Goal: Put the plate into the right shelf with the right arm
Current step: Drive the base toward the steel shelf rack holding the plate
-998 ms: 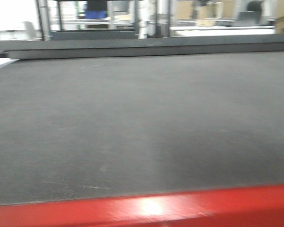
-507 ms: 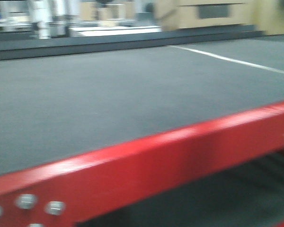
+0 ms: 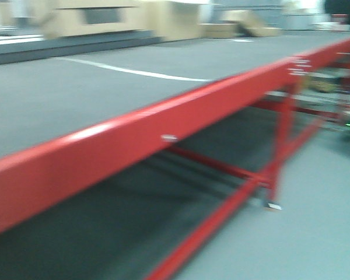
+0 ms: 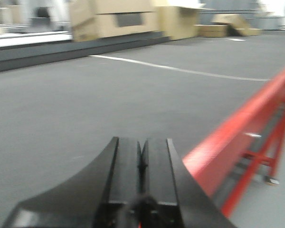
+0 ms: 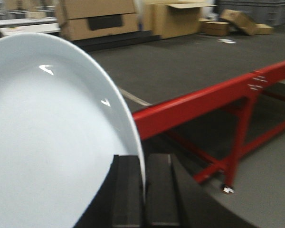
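Long red steel-framed table with dark grey mat top [image 3: 134, 140] fills the blurred views, shelf unseen; risk: a swing near its red rail could knock the round glossy pale-white plate [image 5: 47, 142] from its thin rim hold. Plate stands on edge, face leftward, no long axis, rim pinched by black right gripper [image 5: 143, 173]; black left gripper [image 4: 141, 152] closed, empty.

Front view is pretty smeary, motion blur all over; the table [image 3: 134, 137] has its red rail streaked sideways with a soft white sheen along the top edge, so light's coming from overhead; deep shadow pools underneath it; left wrist view is blurry too, the left pincer [image 4: 141, 147] just a dark, near-featureless shape up close; right wrist view is crispest; the plate [image 5: 47, 152] looks bright with two small glare flecks; the boxes [image 5: 99, 16] at the back go soft
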`<state>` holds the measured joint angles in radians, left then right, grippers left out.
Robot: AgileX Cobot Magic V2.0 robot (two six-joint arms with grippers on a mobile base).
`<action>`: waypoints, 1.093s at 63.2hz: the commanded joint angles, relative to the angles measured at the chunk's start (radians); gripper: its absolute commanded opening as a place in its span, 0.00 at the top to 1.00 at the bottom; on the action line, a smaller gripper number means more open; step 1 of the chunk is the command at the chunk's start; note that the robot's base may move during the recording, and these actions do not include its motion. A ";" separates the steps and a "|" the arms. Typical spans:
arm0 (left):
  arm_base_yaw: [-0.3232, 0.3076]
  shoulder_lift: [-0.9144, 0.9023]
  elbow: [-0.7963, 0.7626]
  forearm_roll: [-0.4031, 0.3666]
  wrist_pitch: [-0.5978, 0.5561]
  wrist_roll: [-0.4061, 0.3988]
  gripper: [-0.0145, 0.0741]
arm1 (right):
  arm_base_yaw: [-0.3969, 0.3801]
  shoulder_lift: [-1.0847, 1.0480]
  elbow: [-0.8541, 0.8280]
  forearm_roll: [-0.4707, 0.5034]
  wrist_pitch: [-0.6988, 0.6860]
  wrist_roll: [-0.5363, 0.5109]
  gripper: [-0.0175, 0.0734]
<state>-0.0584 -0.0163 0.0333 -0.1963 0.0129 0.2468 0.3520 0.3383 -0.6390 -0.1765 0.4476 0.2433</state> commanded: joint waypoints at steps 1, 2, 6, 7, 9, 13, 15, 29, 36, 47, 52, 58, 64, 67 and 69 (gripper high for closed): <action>0.002 -0.011 0.008 -0.002 -0.089 -0.002 0.89 | -0.005 0.006 -0.029 -0.017 -0.093 -0.008 0.75; 0.002 -0.011 0.008 -0.002 -0.089 -0.002 0.89 | -0.005 0.006 -0.029 -0.017 -0.093 -0.008 0.75; 0.002 -0.011 0.008 -0.002 -0.089 -0.002 0.89 | -0.005 0.006 -0.029 -0.017 -0.093 -0.008 0.75; 0.002 -0.011 0.008 -0.002 -0.089 -0.002 0.89 | -0.005 0.006 -0.029 -0.017 -0.093 -0.008 0.75; 0.002 -0.011 0.008 -0.002 -0.089 -0.002 0.89 | -0.005 0.006 -0.029 -0.017 -0.093 -0.008 0.75; 0.002 -0.011 0.008 -0.002 -0.089 -0.002 0.89 | -0.005 0.006 -0.029 -0.017 -0.092 -0.008 0.75; 0.002 -0.011 0.008 -0.002 -0.089 -0.002 0.89 | -0.005 0.006 -0.029 -0.017 -0.092 -0.008 0.75; 0.002 -0.011 0.008 -0.002 -0.089 -0.002 0.89 | -0.005 0.006 -0.029 -0.017 -0.093 -0.008 0.75; 0.002 -0.011 0.008 -0.002 -0.089 -0.002 0.89 | -0.005 0.006 -0.029 -0.017 -0.093 -0.008 0.75; 0.002 -0.011 0.008 -0.002 -0.089 -0.002 0.89 | -0.005 0.006 -0.029 -0.017 -0.093 -0.008 0.75; 0.002 -0.011 0.008 -0.002 -0.089 -0.002 0.89 | -0.005 0.006 -0.029 -0.017 -0.093 -0.008 0.75; 0.002 -0.011 0.008 -0.002 -0.089 -0.002 0.89 | -0.005 0.006 -0.029 -0.017 -0.092 -0.008 0.75; 0.002 -0.011 0.008 -0.002 -0.089 -0.002 0.89 | -0.005 0.006 -0.029 -0.017 -0.092 -0.008 0.75; 0.002 -0.011 0.008 -0.002 -0.089 -0.002 0.89 | -0.005 0.006 -0.029 -0.017 -0.092 -0.008 0.75; 0.002 -0.011 0.008 -0.002 -0.089 -0.002 0.89 | -0.005 0.006 -0.029 -0.017 -0.092 -0.008 0.75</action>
<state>-0.0584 -0.0163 0.0333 -0.1963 0.0129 0.2468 0.3520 0.3367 -0.6390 -0.1788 0.4476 0.2433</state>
